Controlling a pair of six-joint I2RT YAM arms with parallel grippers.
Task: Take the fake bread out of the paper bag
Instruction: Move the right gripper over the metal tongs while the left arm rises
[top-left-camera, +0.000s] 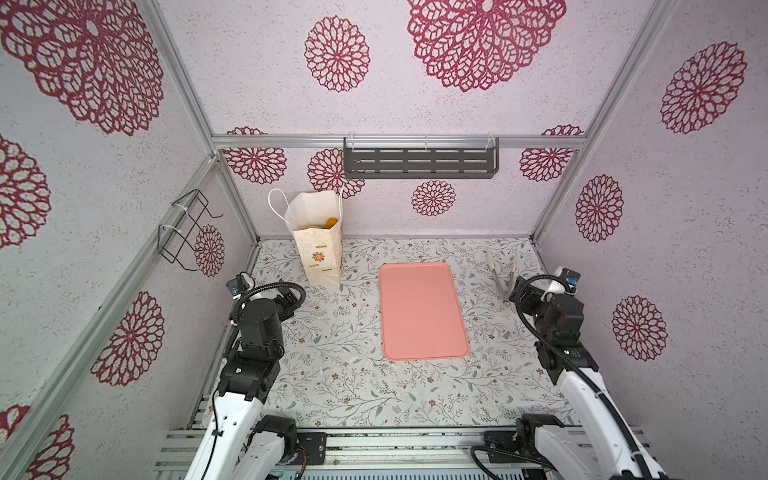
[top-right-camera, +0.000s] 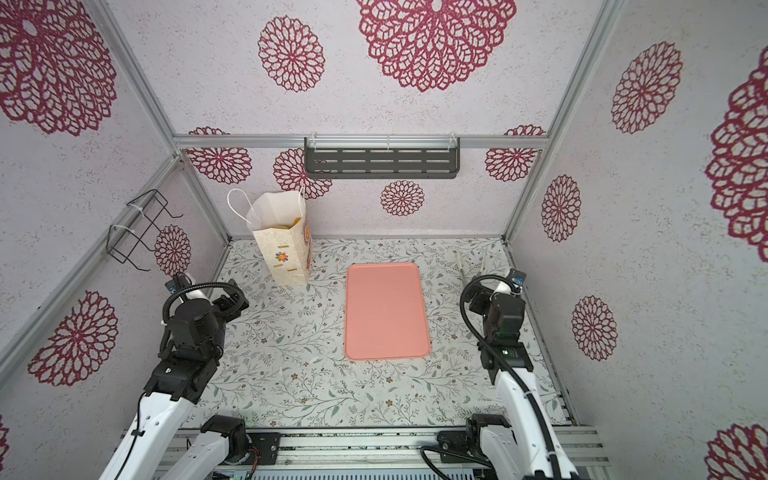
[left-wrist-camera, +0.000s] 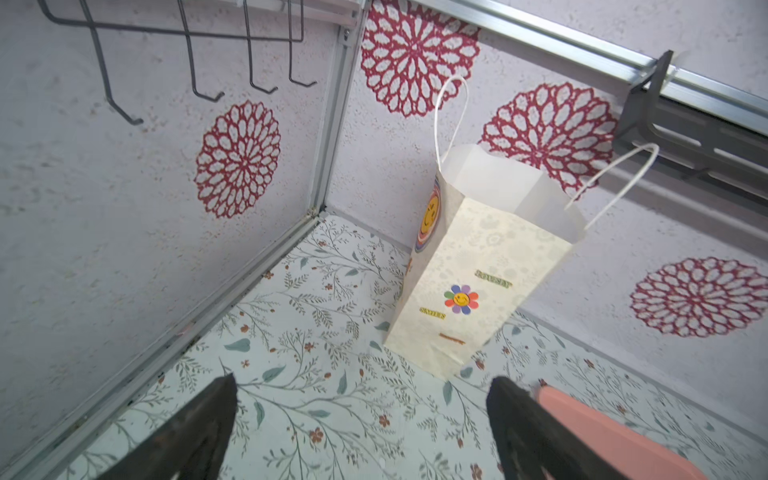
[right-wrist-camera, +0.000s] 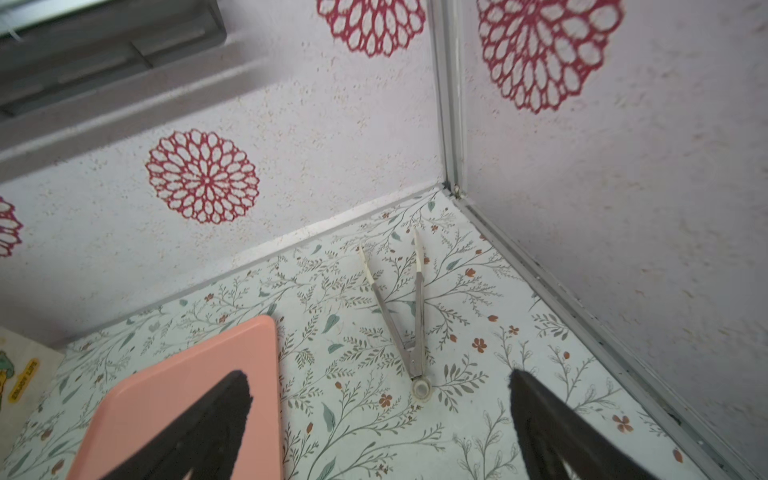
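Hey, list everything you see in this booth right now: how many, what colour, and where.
paper bag: one, cream with a flower sticker, standing upright at the back left of the table
fake bread: count hidden, golden-orange, just showing inside the bag's open top
tray: one, pink, flat on the middle of the table, nothing on it
tongs: one pair, metal with pale tips, lying open at the back right, apart from the tray
shelf: one, grey, on the back wall
wire rack: one, black, on the left wall
table: one, white with a leaf print
left tool: one, black, open and holding nothing, facing the bag
right tool: one, black, open and holding nothing, facing the tongs
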